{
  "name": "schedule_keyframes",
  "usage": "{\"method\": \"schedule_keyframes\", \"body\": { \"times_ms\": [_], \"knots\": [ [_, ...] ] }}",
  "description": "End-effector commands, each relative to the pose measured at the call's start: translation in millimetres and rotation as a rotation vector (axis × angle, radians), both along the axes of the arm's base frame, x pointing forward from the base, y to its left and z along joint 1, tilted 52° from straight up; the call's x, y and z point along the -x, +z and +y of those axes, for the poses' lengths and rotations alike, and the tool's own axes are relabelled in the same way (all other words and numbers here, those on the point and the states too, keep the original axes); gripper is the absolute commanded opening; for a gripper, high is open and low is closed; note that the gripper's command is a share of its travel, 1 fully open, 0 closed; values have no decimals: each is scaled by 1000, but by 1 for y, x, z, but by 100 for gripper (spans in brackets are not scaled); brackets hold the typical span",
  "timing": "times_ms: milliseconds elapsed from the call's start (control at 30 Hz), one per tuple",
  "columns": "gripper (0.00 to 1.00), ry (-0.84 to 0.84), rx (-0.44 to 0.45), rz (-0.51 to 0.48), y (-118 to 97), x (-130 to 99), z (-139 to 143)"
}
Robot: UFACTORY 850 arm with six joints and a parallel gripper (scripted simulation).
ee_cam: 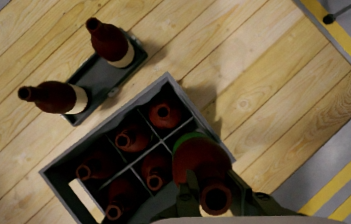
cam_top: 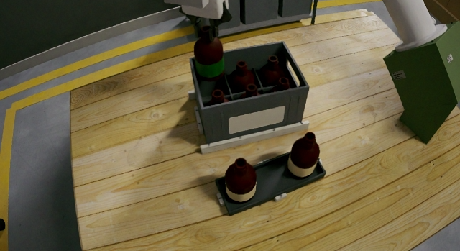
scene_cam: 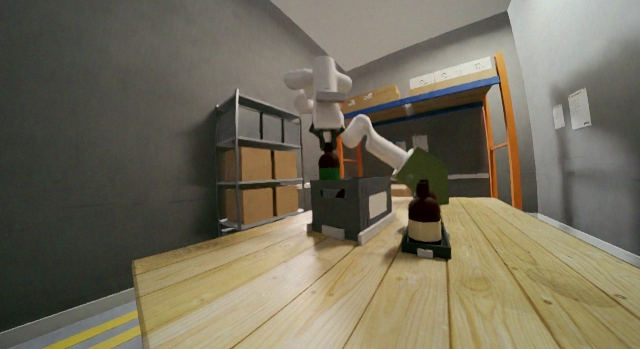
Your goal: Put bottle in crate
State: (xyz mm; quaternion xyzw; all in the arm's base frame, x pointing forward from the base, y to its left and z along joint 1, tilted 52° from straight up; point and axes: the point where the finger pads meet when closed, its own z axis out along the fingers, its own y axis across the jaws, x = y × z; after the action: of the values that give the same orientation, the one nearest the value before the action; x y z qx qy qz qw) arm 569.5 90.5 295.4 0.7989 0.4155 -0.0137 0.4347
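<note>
From my station the bench [cam_top: 144, 165] showed as pale knotted wood planks with a faint satin sheen. The crate [cam_top: 251, 116] and tray [cam_top: 271, 183] looked like matt grey plastic. The bottles read as smooth dark-brown glass, the one at the crate's 10 o'clock corner, the green-banded bottle [cam_top: 208, 55], softly glossy. The arm [scene_cam: 380, 144] looked like smooth white plastic.

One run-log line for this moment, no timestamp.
gripper: shut on green-banded bottle neck | bottle: upright, partly in crate corner slot | tray: two bottles
</note>
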Motion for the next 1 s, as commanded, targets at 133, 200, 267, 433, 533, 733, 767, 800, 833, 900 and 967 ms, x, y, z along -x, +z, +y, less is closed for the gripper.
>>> {"method": "schedule_keyframes", "body": {
  "times_ms": [133,200,267,433,533,733,767,800,833,900,967],
  "knots": [
    [0,1,-1,-1,1,0,1],
    [0,1,-1,-1,1,0,1],
    [0,1,-1,-1,1,0,1],
    [0,1,-1,-1,0,-1,0],
    [0,1,-1,-1,-1,-1,-1],
    [0,1,-1,-1,-3,-2,-3],
    [0,1,-1,-1,-3,-2,-3],
    [0,1,-1,-1,-3,-2,-3],
    [0,1,-1,-1,-3,-2,-4],
    [0,1,-1,-1,-5,-3,-5],
    [0,1,-1,-1,-6,-4,-7]
  ]
}}
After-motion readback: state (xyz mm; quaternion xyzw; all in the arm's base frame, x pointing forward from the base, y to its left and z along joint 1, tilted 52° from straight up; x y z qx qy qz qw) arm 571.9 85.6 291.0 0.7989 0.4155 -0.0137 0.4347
